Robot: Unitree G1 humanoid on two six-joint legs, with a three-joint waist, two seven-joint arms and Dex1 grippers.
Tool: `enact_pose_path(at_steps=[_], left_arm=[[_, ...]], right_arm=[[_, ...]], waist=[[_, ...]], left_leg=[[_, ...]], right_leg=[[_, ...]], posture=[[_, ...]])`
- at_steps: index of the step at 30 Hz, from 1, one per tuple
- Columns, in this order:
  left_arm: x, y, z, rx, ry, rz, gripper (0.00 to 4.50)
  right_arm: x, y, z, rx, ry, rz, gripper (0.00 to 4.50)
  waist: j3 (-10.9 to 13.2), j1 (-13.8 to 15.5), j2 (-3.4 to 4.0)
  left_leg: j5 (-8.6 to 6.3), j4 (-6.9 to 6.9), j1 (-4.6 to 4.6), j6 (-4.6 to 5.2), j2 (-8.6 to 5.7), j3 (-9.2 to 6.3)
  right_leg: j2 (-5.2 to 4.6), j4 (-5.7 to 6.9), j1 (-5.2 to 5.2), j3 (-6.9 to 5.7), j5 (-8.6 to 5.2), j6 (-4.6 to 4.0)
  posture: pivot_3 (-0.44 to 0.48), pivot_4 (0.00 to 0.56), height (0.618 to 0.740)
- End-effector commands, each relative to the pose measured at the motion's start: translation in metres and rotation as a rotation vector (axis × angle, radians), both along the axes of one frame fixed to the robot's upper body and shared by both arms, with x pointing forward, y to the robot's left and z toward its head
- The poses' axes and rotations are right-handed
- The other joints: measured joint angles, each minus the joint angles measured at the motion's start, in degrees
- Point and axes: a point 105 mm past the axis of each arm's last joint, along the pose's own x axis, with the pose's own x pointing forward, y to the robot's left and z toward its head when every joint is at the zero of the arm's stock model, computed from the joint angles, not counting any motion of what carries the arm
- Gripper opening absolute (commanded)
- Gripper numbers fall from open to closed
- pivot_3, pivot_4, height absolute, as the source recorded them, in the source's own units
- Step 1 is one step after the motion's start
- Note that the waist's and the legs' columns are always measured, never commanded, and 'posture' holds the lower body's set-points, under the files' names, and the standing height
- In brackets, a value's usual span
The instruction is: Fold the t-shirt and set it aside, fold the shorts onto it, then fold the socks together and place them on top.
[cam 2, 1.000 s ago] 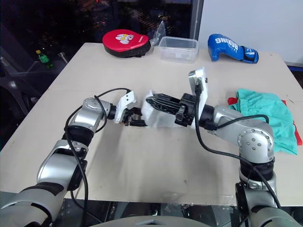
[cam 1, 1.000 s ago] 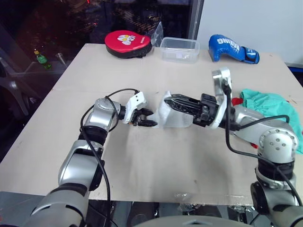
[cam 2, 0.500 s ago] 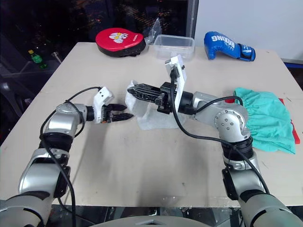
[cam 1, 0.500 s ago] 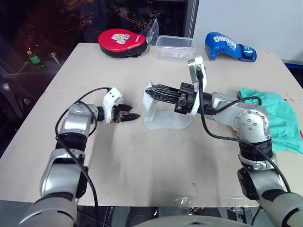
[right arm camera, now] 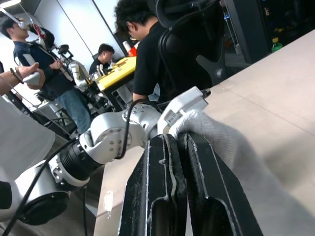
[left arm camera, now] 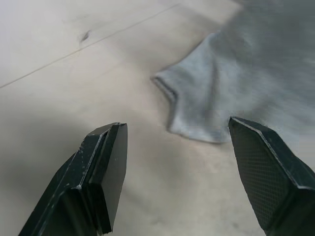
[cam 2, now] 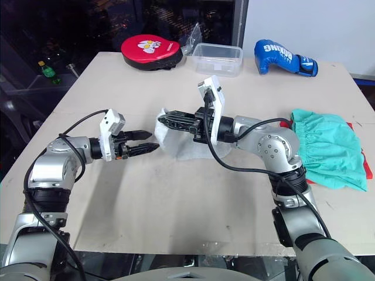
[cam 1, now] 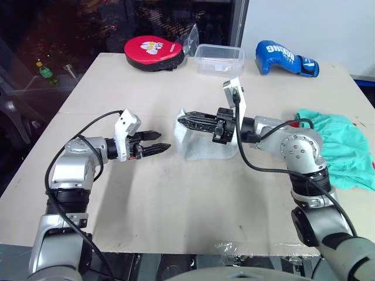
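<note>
The small, fuzzy light grey socks (cam 1: 206, 146) lay rumpled, one edge lifted by the right hand (cam 1: 183, 120) clamped on it. Beside the socks, the left hand (cam 1: 164, 141) hung with fingers apart. Beyond them, the blue boxing glove (cam 1: 287, 60) bore white lettering reading "BOXING".

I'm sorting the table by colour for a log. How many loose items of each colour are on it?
Red: 2 - mitt, t-shirt
Blue: 1 - glove
Green: 1 - shorts
Grey: 1 - socks
Clear: 2 - tub, plastic bag
Total: 7
</note>
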Motion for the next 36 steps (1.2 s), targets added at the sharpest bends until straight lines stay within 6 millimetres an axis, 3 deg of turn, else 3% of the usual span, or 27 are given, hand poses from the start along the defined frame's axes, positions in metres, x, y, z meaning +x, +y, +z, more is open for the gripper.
enact_pose_path(at_steps=[1,5,10,21,30,36], left_arm=[[0.005,0.005,0.013,0.003,-0.059,0.053,3.52],[0.006,0.007,0.012,0.008,-0.057,0.07,3.52],[0.005,0.009,0.008,0.011,-0.046,0.078,3.52],[0.005,-0.003,0.007,-0.001,-0.046,0.052,3.52],[0.005,-0.04,0.004,-0.039,-0.032,-0.055,3.52],[0.022,-0.06,-0.013,0.032,-0.029,-0.062,3.52]], right_arm=[[0.001,0.001,0.004,0.013,-0.03,0.008,0.0],[0.012,-0.006,-0.013,-0.022,0.005,-0.03,0.0],[0.011,-0.008,-0.009,-0.004,0.005,-0.028,0.0],[0.038,-0.034,-0.035,-0.113,0.027,-0.197,0.0],[0.045,-0.071,-0.051,-0.195,0.036,-0.327,0.0],[0.039,-0.072,-0.054,-0.199,0.035,-0.337,0.0]], waist=[[0.0,-0.01,0.0],[0.0,0.07,0.0],[0.01,-0.04,0.0],[0.03,0.05,0.01],[0.05,0.1,0.0],[0.06,0.13,0.0]], left_leg=[[0.0,0.0,0.0,0.0,0.0,0.0],[0.0,0.0,0.0,0.0,-0.01,0.01],[0.0,-0.01,0.0,-0.01,-0.01,0.02],[0.0,-0.02,0.0,-0.01,-0.01,0.04],[0.0,-0.02,0.0,-0.01,-0.02,0.05],[0.0,-0.02,0.02,-0.01,-0.02,0.04]], right_leg=[[0.0,0.0,0.0,0.0,0.0,0.0],[0.0,-0.01,0.0,0.0,0.0,0.0],[0.0,-0.02,0.0,0.01,0.0,0.0],[-0.01,-0.04,0.0,0.01,0.0,0.0],[-0.03,-0.04,0.0,0.01,0.0,0.0],[0.02,-0.04,0.0,0.02,0.0,0.0]], posture=[[0.0,0.15,0.74],[0.0,0.15,0.74],[0.0,0.15,0.74],[0.0,0.15,0.74],[0.0,0.15,0.74],[0.0,0.15,0.74]])
